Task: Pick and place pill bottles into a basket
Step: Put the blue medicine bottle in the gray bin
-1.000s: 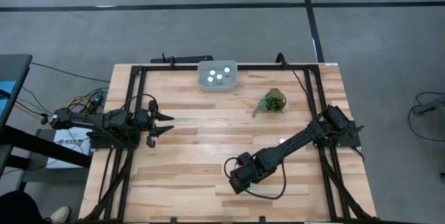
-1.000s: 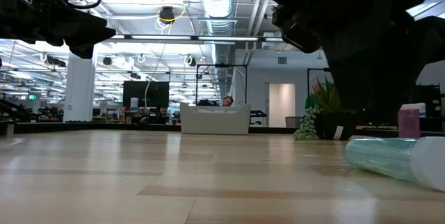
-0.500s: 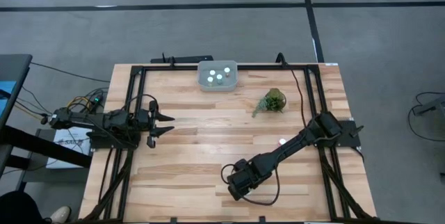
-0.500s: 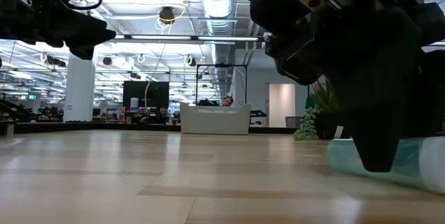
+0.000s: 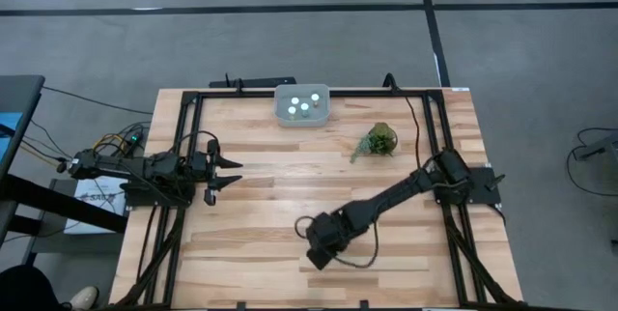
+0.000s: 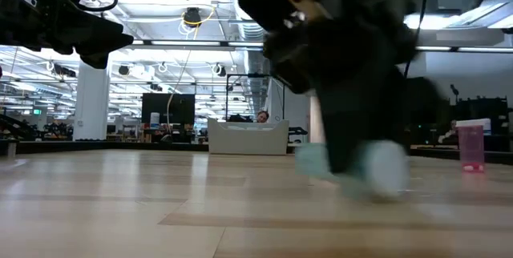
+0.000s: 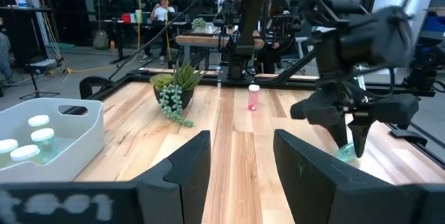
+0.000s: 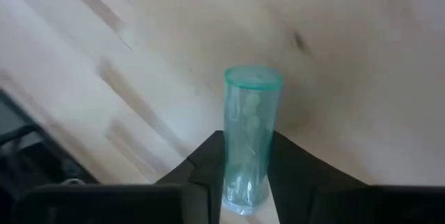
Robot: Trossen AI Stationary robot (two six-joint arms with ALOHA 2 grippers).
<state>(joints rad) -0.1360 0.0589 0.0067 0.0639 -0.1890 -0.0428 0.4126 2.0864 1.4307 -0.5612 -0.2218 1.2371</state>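
The right end effector (image 5: pixel 321 249) is seen low over the near middle of the light wooden desk (image 5: pixel 261 205), its dark fingers (image 8: pixel 208 158) closed around a translucent teal-green cylindrical pill bottle (image 8: pixel 249 140) that lies on its side against the wood. In the low view this bottle (image 6: pixel 353 166) is shown blurred at the desk surface beneath the dark arm. The left end effector (image 5: pixel 228 174) is held above the left side of the desk, its two dark fingers (image 7: pixel 184 168) partly open with nothing between them.

A small rectangular translucent pale blue-grey plastic basket (image 5: pixel 302 104) is placed at the far edge of the desk, and several white-capped pill bottles (image 5: pixel 304 108) are contained in it. A small pink-tinted upright pill bottle (image 7: pixel 254 97) is seen standing on the right part of the desk, well apart from the basket. A green leafy plant in a dark pot (image 5: pixel 379 141) is set right of the basket.
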